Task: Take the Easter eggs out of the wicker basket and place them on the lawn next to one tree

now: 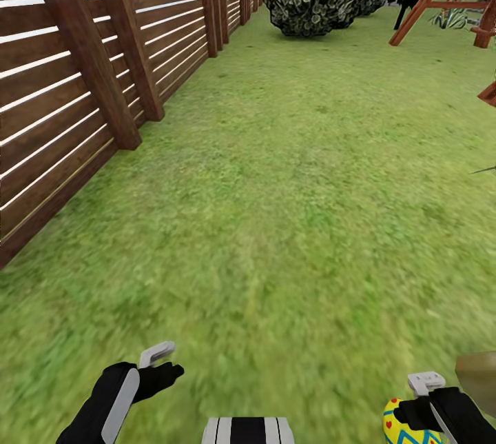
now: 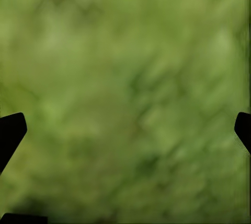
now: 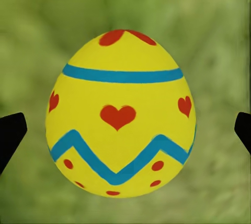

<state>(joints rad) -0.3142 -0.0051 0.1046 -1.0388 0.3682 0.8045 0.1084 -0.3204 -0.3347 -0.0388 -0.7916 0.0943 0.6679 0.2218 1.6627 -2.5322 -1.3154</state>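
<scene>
The right tool (image 1: 421, 408) was open over an egg (image 3: 120, 114); the left tool (image 2: 125, 130) was wide, empty. Once gripped, best kept level until a tree came near on the lawn (image 1: 289, 209).

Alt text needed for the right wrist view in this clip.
A yellow Easter egg with red hearts, red dots, a blue band and a blue zigzag sits between the right gripper's dark fingertips. Blurred green lawn lies behind it.

Both black arms show low in the frame's bottom corners. The left gripper (image 1: 162, 361) has its fingers spread with nothing between them. The right gripper (image 1: 413, 406) is open over a yellow, red-hearted egg (image 3: 120, 114).
</scene>
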